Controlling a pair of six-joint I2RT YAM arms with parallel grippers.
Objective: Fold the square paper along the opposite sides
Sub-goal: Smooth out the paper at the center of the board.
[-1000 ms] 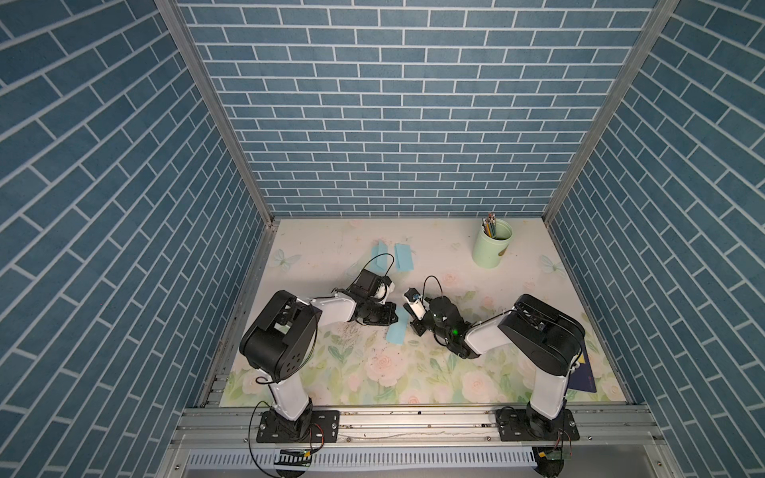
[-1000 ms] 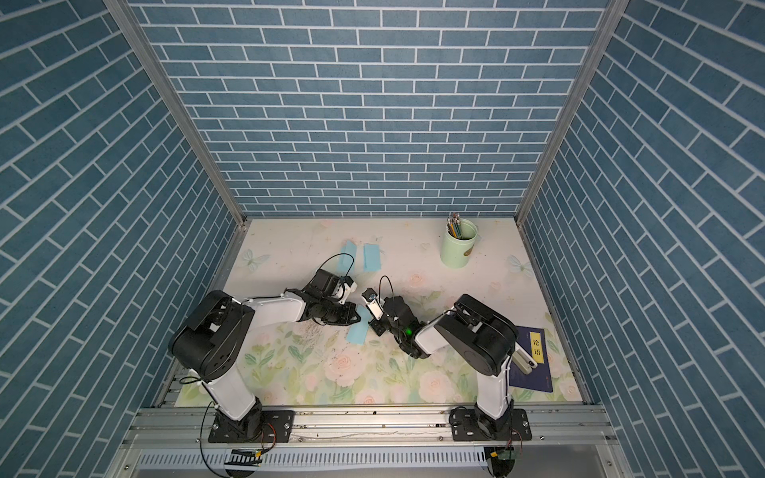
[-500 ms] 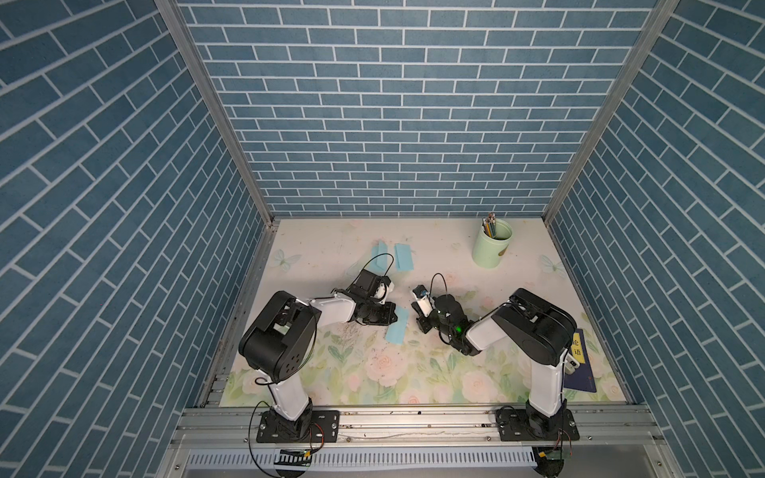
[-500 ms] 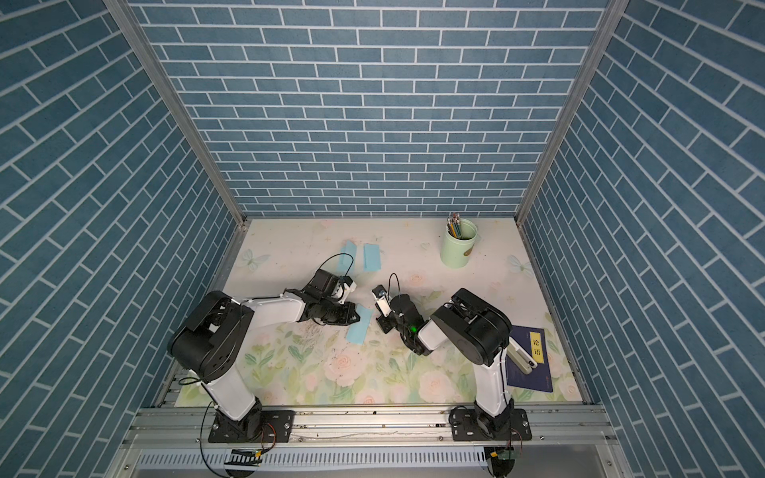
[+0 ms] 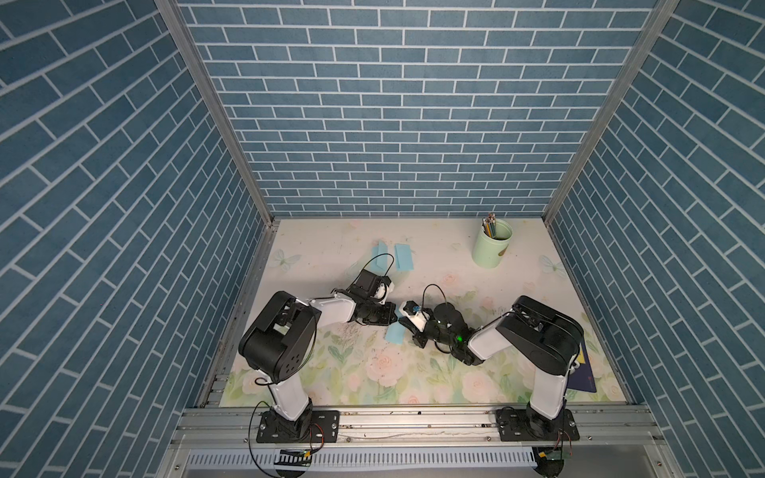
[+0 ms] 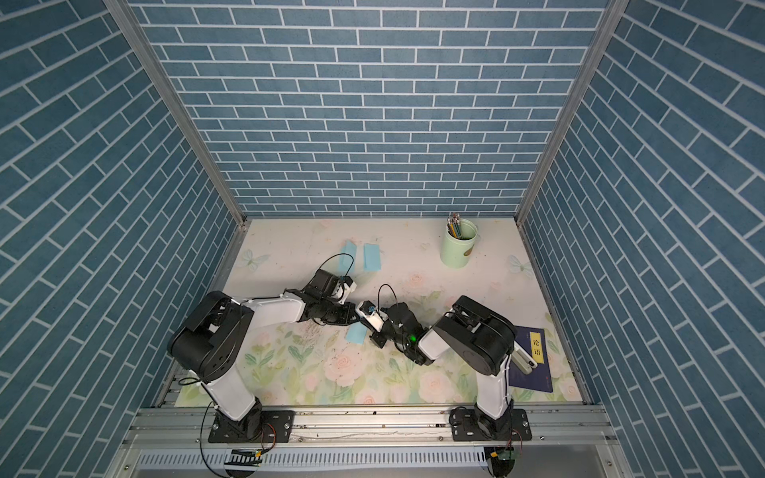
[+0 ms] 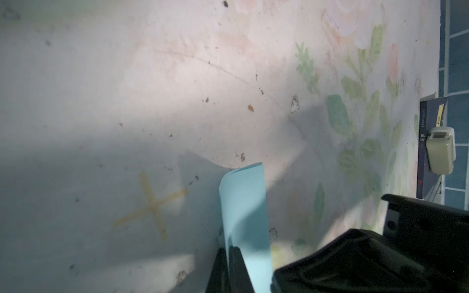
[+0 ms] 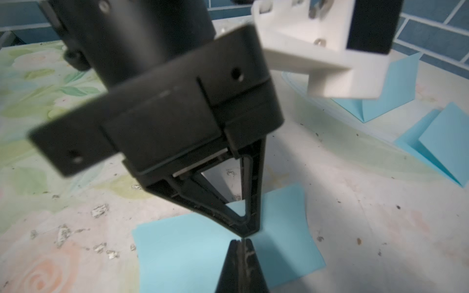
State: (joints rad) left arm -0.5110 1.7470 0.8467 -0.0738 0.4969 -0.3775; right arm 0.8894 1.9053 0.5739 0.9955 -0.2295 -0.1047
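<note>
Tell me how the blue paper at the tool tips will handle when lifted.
Probably floppy: the blue paper curls over at its free end in the left wrist view. A thin sheet, so likely very light and apt to slide on the table if nudged.

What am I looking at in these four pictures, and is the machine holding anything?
These are two robot arms on a rail beside a flowered table, inside blue brick-patterned walls. The two wide pictures come from one two-eyed camera overhead; the two close-ups come from cameras on the arms' wrists. The left gripper is shut on a light blue paper. The right gripper is shut too, its tip at the paper; whether it pinches is unclear. Farther back lie two folded blue papers and a green cup of pencils; a dark blue book lies on the right side.
</note>
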